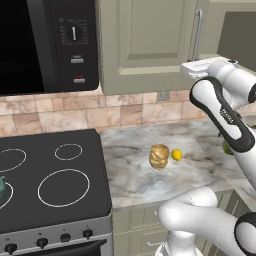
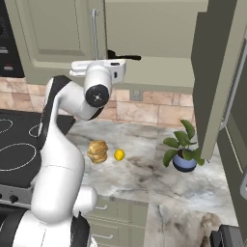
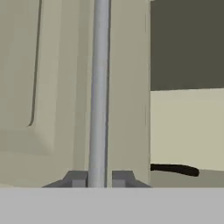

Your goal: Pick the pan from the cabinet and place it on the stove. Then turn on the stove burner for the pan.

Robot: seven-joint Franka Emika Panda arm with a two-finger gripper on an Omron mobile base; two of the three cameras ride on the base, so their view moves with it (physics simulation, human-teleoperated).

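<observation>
My gripper [image 3: 99, 179] is shut on the long silver bar handle [image 3: 99, 87] of the sage-green cabinet's [image 1: 145, 35] left door; its two fingertips sit on either side of the bar. The same handle [image 2: 94, 34] rises just above my hand in the right base view. To the right of that door the cabinet stands open, its other door [image 2: 214, 82] swung out. Of the pan I see just its thin black handle [image 3: 175, 169], poking out from behind the left door. The black stove [image 1: 97, 170] lies lower left, with the large white ring of the stove burner [image 1: 63, 187] near its front.
A black microwave [image 1: 45, 45] hangs left of the cabinet. A teal kettle [image 1: 2, 186] sits at the stove's left edge, and knobs [image 1: 42, 242] line its front. On the marble counter are a brown roll-like item [image 1: 159, 156], a lemon [image 1: 176, 154] and a potted plant [image 2: 182, 149].
</observation>
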